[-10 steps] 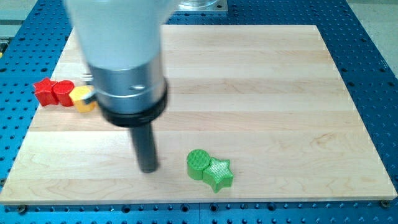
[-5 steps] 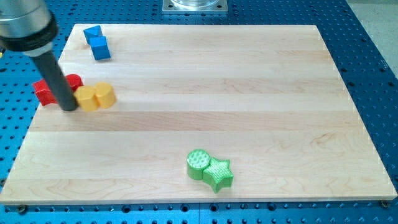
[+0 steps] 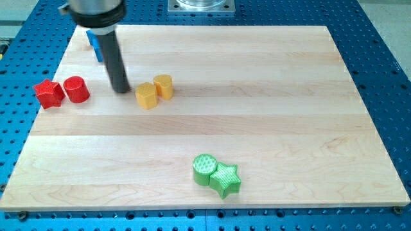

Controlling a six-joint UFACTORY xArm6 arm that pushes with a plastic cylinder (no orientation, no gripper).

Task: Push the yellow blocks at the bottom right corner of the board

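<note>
Two yellow blocks sit side by side left of the board's middle: a hexagonal one (image 3: 146, 95) and a heart-shaped one just up and right of it, touching. My tip (image 3: 120, 88) rests on the board a short way left of the hexagonal yellow block, not touching it. The dark rod rises from there to the view's top left.
A red star (image 3: 49, 94) and a red cylinder (image 3: 76, 89) lie at the left edge of the wooden board (image 3: 257, 96). A blue block (image 3: 95, 46) is partly hidden behind the rod at top left. A green cylinder (image 3: 205, 169) and green star (image 3: 225, 179) sit near the bottom edge.
My tip moved right and slightly up from beside the red blocks. The two yellow blocks have shifted right and up, away from the red ones.
</note>
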